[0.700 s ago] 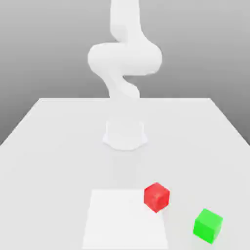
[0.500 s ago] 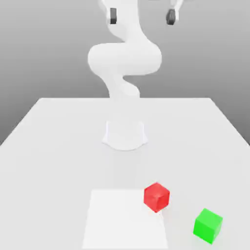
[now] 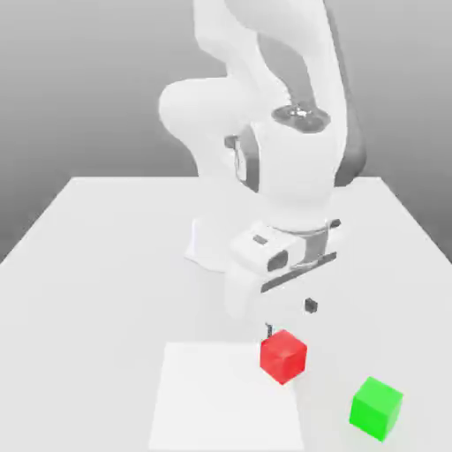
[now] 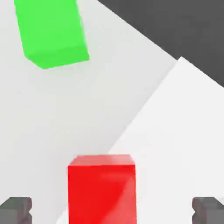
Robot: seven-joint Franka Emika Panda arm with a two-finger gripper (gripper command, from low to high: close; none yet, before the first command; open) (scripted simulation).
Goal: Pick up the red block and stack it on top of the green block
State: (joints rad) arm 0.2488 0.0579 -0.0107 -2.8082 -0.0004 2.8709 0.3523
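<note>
— What's on the counter (image 3: 106, 247) from where you sit?

— I see a paler square patch (image 3: 225, 397) near its front edge. The red block (image 3: 283, 356) rests at that patch's corner; the green block (image 3: 377, 407) sits apart, toward the exterior view's right. The arm's base (image 3: 225, 243) stands farther back.

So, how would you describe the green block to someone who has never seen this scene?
Start at the white table and go to its near edge, on the exterior view's right. The green block sits there alone, apart from the red block, which lies under the hand.
</note>
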